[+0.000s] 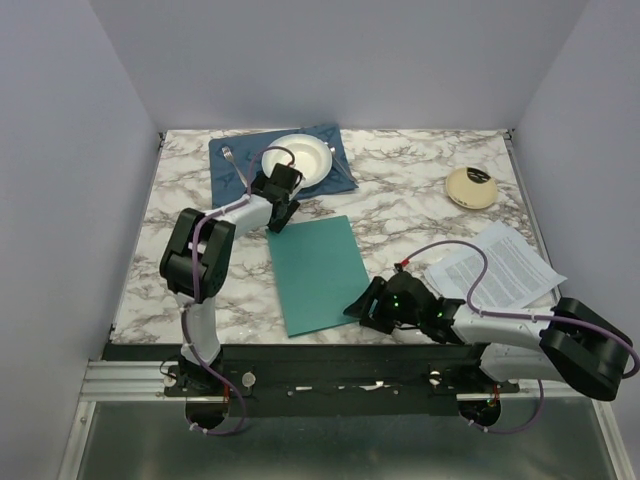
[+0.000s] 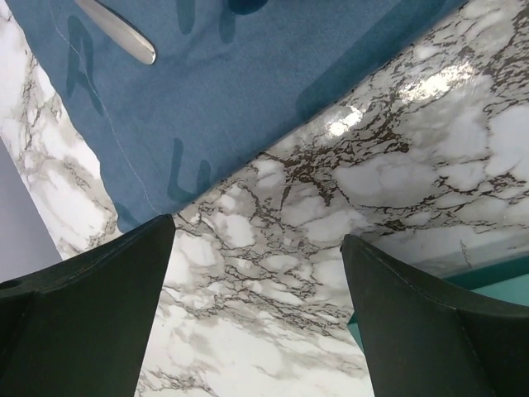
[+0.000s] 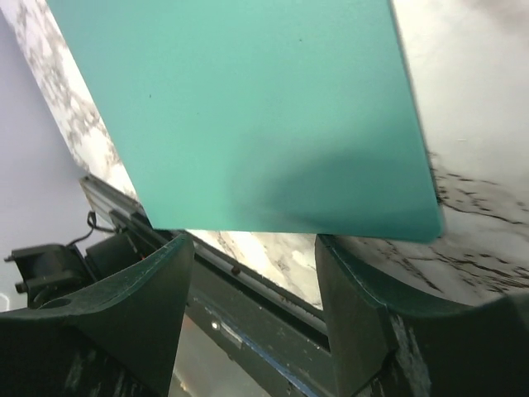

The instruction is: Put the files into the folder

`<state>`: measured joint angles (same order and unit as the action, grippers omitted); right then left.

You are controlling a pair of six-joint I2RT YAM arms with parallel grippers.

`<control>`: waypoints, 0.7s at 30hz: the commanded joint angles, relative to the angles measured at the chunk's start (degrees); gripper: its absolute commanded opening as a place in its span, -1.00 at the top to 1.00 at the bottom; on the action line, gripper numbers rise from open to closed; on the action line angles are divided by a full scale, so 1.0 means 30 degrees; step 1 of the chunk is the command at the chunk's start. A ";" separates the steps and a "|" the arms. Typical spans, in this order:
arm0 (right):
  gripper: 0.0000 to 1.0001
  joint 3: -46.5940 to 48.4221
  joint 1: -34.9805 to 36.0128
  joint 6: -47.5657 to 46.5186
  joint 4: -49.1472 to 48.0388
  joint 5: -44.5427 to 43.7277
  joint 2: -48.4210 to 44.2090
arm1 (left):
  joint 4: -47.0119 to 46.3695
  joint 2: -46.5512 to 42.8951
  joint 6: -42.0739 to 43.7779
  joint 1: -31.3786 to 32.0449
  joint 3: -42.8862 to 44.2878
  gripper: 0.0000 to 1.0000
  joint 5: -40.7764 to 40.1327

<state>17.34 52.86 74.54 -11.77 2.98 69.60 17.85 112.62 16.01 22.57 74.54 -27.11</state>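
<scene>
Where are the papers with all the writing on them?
In the top view the papers lie on the table's right side, right of the green folder and nearer than the round tan object.

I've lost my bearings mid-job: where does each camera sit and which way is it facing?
Top external: above and behind the bases, looking down at the marble table; both arms, left hand and right hand show.
Left wrist: on the left arm, facing bare marble and the blue placemat; its fingers frame the view.
Right wrist: on the right arm, facing the folder corner and the table's front rail; its fingers show.
Shared: the folder appears in all three views, only a sliver in the left wrist's.
</scene>
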 commanded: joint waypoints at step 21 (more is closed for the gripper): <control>-0.19 0.1221 -0.3235 -0.0737 0.3510 -0.0207 -0.0408 | 0.1844 -0.4902 -0.0355 -0.0022 -0.7034 -0.89 0.1977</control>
<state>19.44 43.38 72.99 -6.59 -1.63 68.55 17.54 98.04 17.52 22.57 56.12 -25.12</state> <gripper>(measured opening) 0.629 0.951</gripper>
